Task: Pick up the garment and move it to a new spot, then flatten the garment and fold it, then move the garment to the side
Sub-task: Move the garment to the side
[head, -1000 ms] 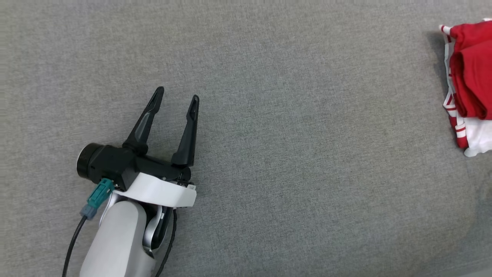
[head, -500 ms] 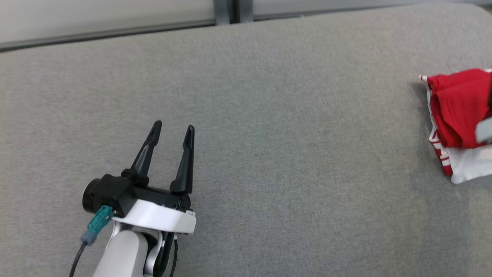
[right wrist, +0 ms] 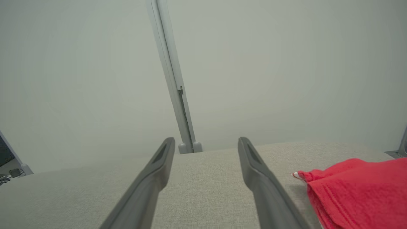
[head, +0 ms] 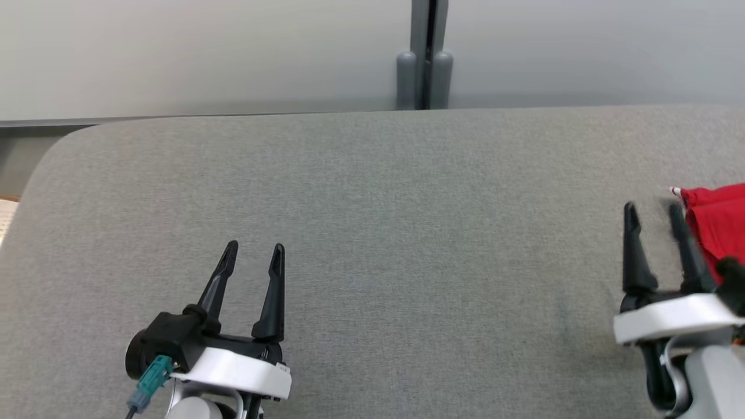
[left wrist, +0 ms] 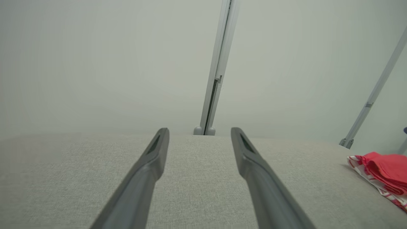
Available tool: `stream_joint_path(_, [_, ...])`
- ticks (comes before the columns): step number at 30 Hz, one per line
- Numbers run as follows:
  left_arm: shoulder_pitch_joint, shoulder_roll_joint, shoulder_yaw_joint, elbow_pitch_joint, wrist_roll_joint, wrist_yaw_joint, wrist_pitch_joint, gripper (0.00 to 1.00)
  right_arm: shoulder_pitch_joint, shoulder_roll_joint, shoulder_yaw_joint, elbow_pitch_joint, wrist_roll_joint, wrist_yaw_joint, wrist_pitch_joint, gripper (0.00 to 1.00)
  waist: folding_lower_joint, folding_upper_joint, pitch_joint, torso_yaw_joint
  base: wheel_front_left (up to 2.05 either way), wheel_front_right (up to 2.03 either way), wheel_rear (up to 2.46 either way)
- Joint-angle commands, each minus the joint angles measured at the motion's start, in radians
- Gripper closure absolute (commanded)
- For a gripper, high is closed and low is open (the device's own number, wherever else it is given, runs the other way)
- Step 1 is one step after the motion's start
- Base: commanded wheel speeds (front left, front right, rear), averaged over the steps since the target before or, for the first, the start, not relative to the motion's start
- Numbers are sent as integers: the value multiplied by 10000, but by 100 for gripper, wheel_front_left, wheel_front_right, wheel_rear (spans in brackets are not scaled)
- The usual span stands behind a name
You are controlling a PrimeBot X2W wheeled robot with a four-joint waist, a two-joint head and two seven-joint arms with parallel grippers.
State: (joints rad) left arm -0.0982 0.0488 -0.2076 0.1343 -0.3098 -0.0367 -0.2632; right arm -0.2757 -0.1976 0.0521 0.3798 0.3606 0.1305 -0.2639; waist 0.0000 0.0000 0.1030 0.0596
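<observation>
Judging from how things lie, the fold looks done and the garment already sits at the side. It is a red bundle with white and striped cloth under it, at the right edge of the grey fabric worktop, and the head view's border cuts part of it off.

The right tool hangs near that edge with its fingers spread and nothing between them. The garment lies just beside its right finger, and I cannot tell whether the two touch. The left tool sits toward the front left of the worktop, well apart from the cloth, also spread wide and empty.

To finish this step well, the right tool should come away from the bundle without dragging sideways. A small striped corner points toward its finger and could catch, which would pull the fold loose. Keeping the fingers apart and lifting before any sideways travel seems the safer way.

Beyond the far edge stands a pale wall with a grey post at its middle, both well away from the arms. No object lies between the two tools, so nothing blocks a retreat.
</observation>
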Motion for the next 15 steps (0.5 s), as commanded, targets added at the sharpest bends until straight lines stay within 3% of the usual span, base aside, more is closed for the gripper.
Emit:
stream_joint_path(1, [102, 40, 60, 22, 9, 57, -16, 0, 311, 118, -4, -116, -132, 2, -2, 0, 0, 0, -222, 223, 0, 0, 0])
stream_joint_path(8, [401, 35, 145, -66, 224, 215, -16, 0, 1539, 1096, -498, -1032, -896, 0, -2, 0, 0, 0, -470, 429, 0, 0, 0])
stream_joint_path(15, [523, 37, 159, 103, 279, 394, -14, 0, 1945, 1319, -430, -1225, -916, 0, -2, 0, 0, 0, -653, 485, 0, 0, 0])
